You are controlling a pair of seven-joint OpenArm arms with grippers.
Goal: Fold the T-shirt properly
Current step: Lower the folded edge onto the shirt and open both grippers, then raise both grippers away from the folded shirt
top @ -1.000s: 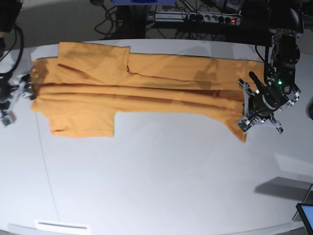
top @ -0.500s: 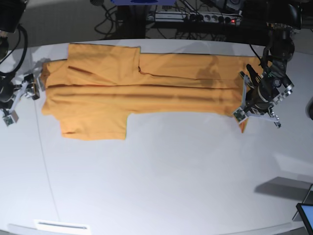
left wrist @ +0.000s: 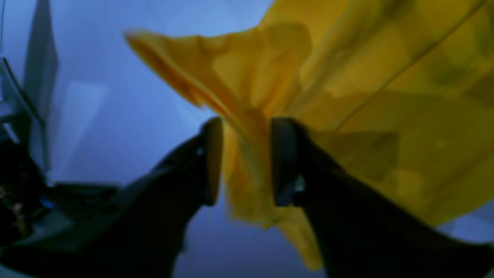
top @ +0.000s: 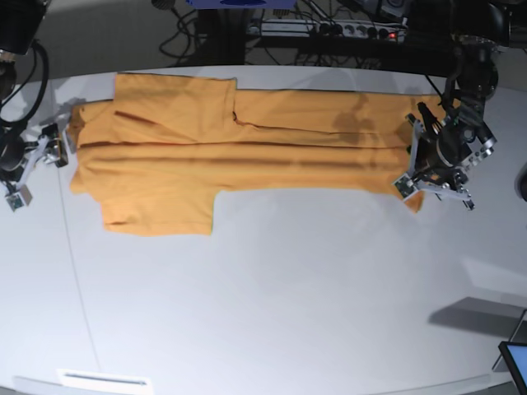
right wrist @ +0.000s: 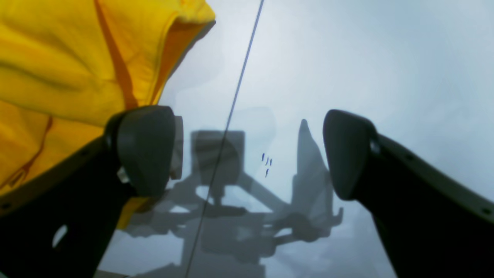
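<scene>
The white table (top: pixel 272 288) fills the base view, and the shirt (top: pixel 247 148) lies across its far half as a long orange-yellow band, folded lengthwise, with a sleeve flap sticking toward the near side at the view's left and another toward the far edge. At the band's right end the left gripper (left wrist: pixel 247 160) stands over the hem; its wrist view shows the dark fingers (left wrist: pixel 283 158) a little apart with a bunched, lifted fold of the shirt (left wrist: pixel 347 96) between them, though blur hides whether they pinch it. At the band's left end the right gripper (right wrist: pixel 249 152) has its jaws spread wide with only table (right wrist: pixel 347 58) between them, the shirt (right wrist: pixel 69 65) edge just beside one finger (right wrist: pixel 144 148)
</scene>
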